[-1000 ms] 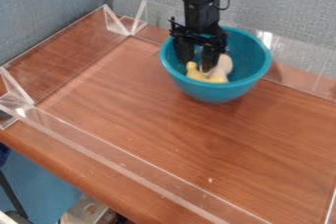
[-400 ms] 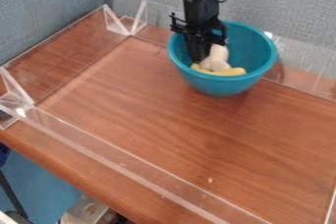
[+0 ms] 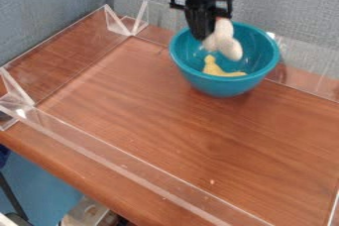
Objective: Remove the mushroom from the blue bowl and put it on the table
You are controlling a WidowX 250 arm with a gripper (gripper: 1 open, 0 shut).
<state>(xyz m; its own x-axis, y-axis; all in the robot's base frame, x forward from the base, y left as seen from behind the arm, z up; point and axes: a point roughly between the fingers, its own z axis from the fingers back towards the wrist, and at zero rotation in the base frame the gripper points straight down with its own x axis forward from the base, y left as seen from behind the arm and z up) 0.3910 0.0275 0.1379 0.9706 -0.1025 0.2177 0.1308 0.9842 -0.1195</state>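
The teal-blue bowl (image 3: 247, 86) stands at the back right of the wooden table (image 3: 146, 111). My black gripper (image 3: 208, 30) hangs over the bowl's left rim, shut on the mushroom (image 3: 224, 42), whose cream-white body shows just below and right of the fingers, lifted above the bowl's floor. The cap is hard to make out. A yellow banana-like piece (image 3: 220, 69) lies inside the bowl.
Low clear acrylic walls edge the table: one along the left (image 3: 54, 47), one along the front (image 3: 146, 170), with a clear triangular bracket (image 3: 127, 19) at the back left corner. Wood surface stretches left of and in front of the bowl.
The gripper closed on the mushroom down in the bowl and rose with it. The bowl shifted slightly right, and the yellow piece stays inside.
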